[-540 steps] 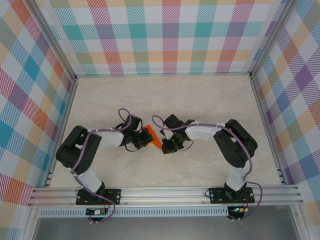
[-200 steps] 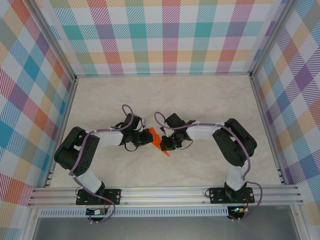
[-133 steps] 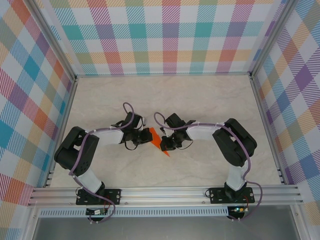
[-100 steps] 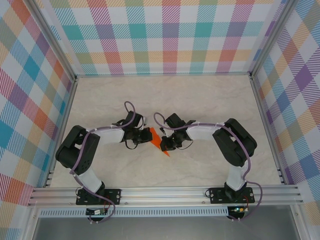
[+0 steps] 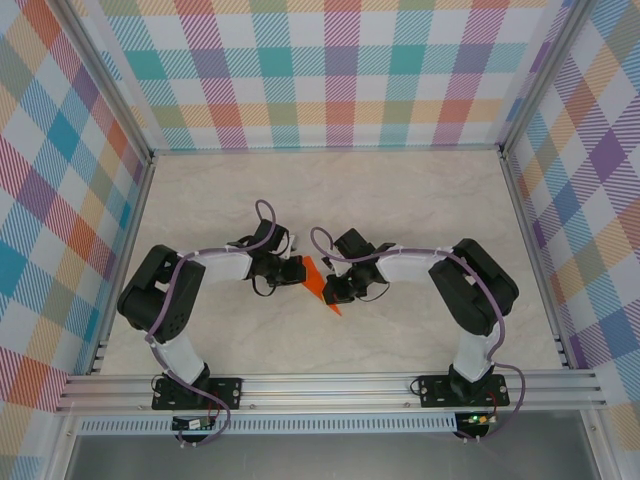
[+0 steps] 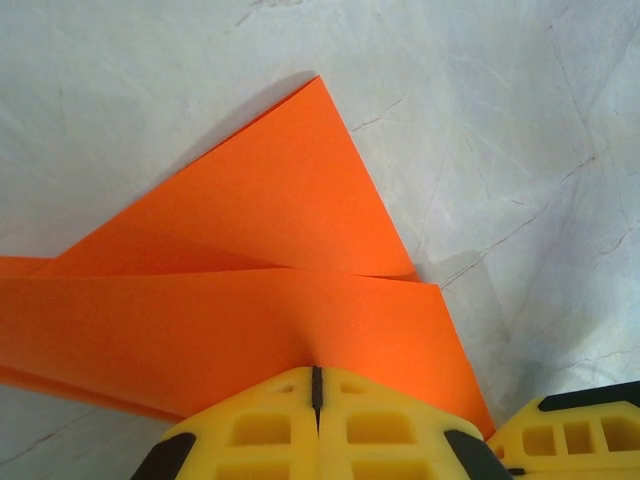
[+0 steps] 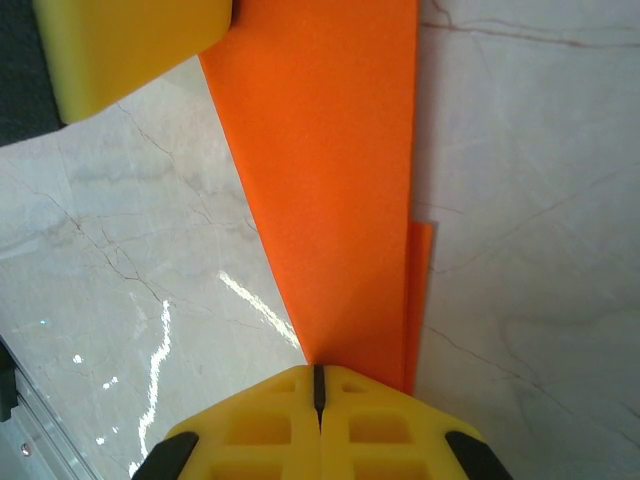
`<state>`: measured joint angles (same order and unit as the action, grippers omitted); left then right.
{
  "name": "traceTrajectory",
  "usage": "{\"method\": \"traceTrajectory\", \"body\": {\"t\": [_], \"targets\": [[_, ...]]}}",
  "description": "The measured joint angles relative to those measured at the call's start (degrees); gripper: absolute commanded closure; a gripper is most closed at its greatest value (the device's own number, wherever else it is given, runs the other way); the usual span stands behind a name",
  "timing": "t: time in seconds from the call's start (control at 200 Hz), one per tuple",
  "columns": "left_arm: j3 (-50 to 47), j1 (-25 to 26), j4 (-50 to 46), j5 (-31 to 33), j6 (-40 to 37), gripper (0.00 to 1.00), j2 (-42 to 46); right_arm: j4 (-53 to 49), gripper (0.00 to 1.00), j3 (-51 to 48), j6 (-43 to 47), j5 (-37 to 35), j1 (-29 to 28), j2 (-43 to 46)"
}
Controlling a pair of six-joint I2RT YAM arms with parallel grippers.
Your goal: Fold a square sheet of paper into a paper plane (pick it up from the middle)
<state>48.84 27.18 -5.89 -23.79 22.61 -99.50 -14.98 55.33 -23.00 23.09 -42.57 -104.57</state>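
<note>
The orange paper (image 5: 318, 283), folded to a pointed wedge with layered flaps, sits over the middle of the marble table (image 5: 400, 200). The left claw (image 6: 315, 372) is pinched shut on one long edge, and the right claw (image 7: 318, 370) is pinched shut on the narrow end. Bare tabletop spreads wide behind them up to the checked walls (image 5: 340, 70). A metal rail (image 5: 330, 385) bounds the near edge.

My left fingers (image 6: 250, 432) and right fingers (image 7: 250, 432) are matt yellow plastic, moulded with square recesses. The folded orange paper (image 6: 250, 310) is thin, matt and smooth, sharply creased. The marble-look tabletop (image 7: 130, 260) is polished, glinting toward eight o'clock. Brushed metal rails (image 5: 330, 385) run at six o'clock.
</note>
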Motion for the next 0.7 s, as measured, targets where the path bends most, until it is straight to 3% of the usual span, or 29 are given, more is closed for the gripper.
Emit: {"method": "traceTrajectory", "body": {"t": [0.355,0.7], "targets": [[0.0,-5.2,0.5,-3.6,0.0,0.92,-0.9,0.4,1.00,-0.3,0.0,0.0,0.2,0.1],[1.6,-10.2,-0.5,-1.9,2.1,0.90,-1.5,-0.4,1.00,0.2,0.0,-0.6,0.2,0.1]]}}
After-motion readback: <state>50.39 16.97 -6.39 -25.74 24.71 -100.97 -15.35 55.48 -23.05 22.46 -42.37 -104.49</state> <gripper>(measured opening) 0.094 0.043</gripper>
